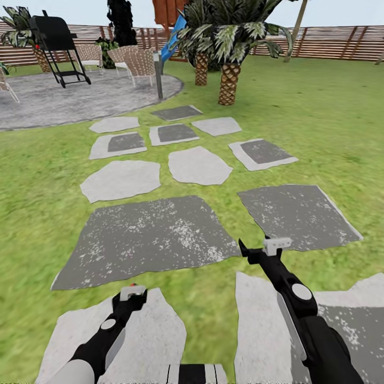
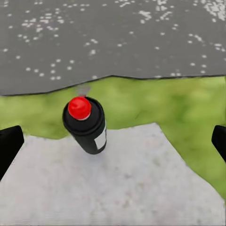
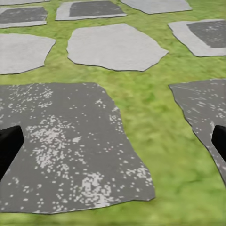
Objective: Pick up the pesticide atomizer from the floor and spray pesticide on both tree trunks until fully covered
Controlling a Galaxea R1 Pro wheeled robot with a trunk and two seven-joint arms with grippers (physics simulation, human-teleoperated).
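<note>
Standing: pesticide atomizer [image 2: 85, 125] is sitting upright on a pale paving slab [image 2: 108, 183], near the slab's edge, with a grass strip [image 2: 155, 101] just beyond it and a dark speckled slab [image 2: 113, 37] past that.
Atomizer look: dark slim bottle, red top [image 2: 79, 108], pale label on one side; contents cannot be told through the dark body.
Left gripper [image 2: 113, 141]: fingers are showing as two black tips at the frame edges, spread wide apart; atomizer is sitting between them and beyond, touching neither.
Left gripper, head view: gripper [image 1: 131, 294] is hanging low over the pale slab [image 1: 154, 330]; a small red spot is peeking above it, bottle body hidden behind the wrist.
Right gripper [image 3: 113, 141]: fingers are also spread wide, nothing between them, pointing over a dark speckled slab [image 3: 61, 146] and grass [image 3: 155, 141].
Right gripper, head view: gripper [image 1: 266, 248] is hovering at the near edge of the right dark slab [image 1: 298, 213], arm reaching forward.
Head view extras: stepping slabs are running toward a round paved patio [image 1: 69, 98] with a black grill [image 1: 56, 45], wicker chairs [image 1: 136, 61], a grey bollard lamp [image 1: 158, 74]; two short palms [image 1: 229, 58] are standing on the lawn; slatted wooden fence [image 1: 330, 42] is closing the far side.
Wrist views vs head: left wrist is giving the clear look at the bottle and its label; right wrist is giving close slab texture.
Garden floor: blurry green grass [image 1: 330, 122] is surrounding all slabs.
</note>
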